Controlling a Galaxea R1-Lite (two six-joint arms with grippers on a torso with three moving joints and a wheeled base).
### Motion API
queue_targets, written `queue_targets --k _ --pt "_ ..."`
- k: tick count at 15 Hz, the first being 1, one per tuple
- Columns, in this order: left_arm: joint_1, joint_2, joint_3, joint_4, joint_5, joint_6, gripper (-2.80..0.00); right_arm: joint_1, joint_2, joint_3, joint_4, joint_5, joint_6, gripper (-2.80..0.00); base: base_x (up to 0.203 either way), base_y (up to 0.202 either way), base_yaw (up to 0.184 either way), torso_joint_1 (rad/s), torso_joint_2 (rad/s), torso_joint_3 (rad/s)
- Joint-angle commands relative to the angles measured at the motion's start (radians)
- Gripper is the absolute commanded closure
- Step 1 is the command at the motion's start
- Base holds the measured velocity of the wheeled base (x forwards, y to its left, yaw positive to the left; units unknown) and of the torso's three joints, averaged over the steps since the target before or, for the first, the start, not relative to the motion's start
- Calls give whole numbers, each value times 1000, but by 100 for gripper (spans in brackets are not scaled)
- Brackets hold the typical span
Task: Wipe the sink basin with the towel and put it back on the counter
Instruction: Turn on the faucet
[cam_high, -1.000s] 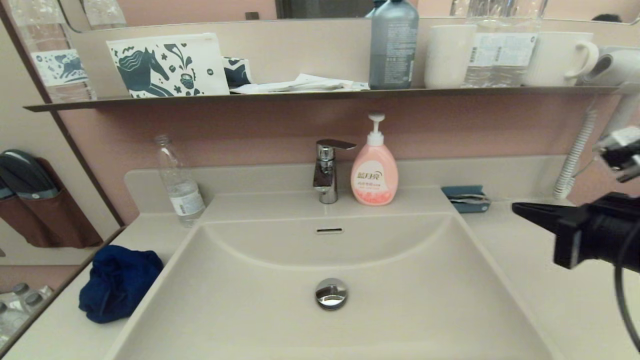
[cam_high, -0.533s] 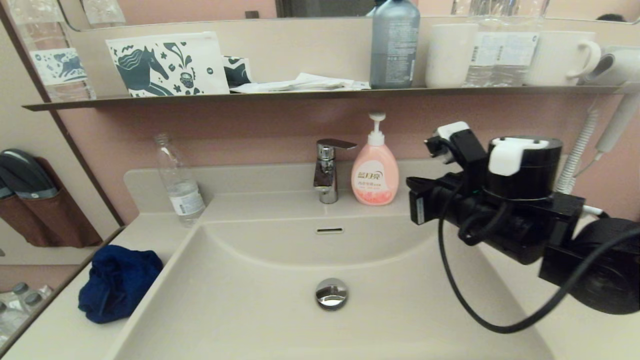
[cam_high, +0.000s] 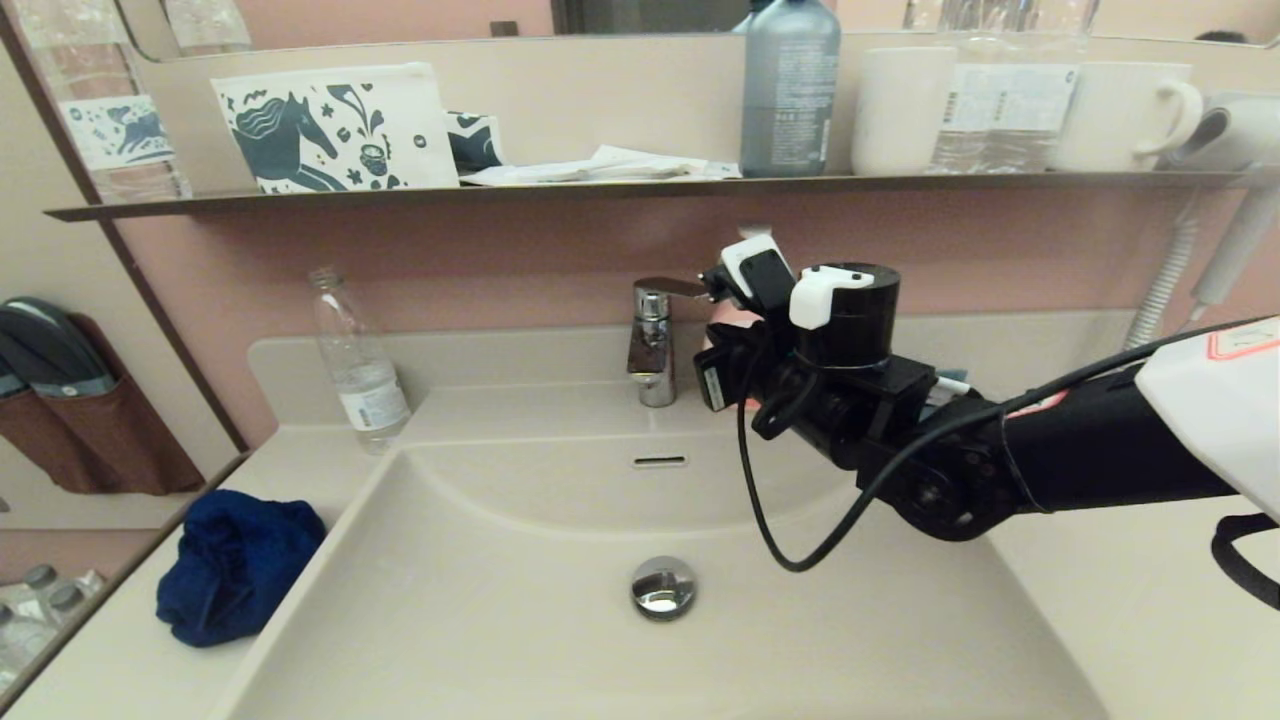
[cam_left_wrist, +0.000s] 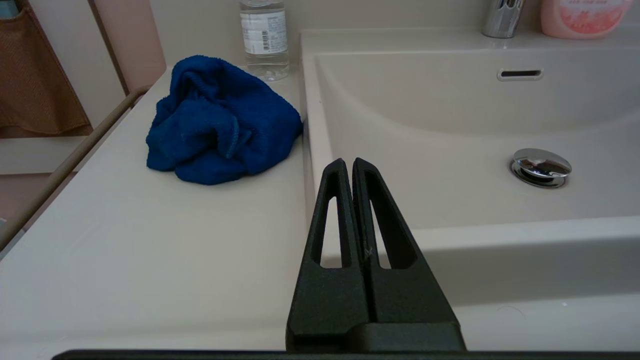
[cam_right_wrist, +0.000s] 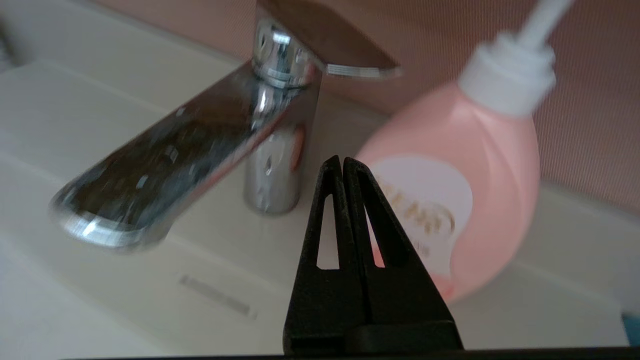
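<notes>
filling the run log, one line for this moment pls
right gripper: shut, near faucet | left gripper: shut, parked | towel: on counter, untouched

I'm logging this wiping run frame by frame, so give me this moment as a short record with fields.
towel: blue, crumpled on the counter, by the sink basin's left rim
right gripper: shut, empty, near the faucet and pink soap bottle
left gripper: shut, empty, low at the basin's front-left corner
wiping: not begun
</notes>
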Motion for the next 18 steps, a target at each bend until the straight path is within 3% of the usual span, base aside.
queue_targets --k 1,5,18 --pt "1 0 0 -1 0 0 0 1 76 -90 -4 -7 -28 0 0 0 0 0 0 0" --pt "1 0 0 -1 0 0 0 3 124 -180 -5 -10 -72 0 0 0 0 0 0 0" --pt "1 0 0 -1 0 0 0 3 148 -354 -44 -9 -75 0 0 0 0 0 0 0"
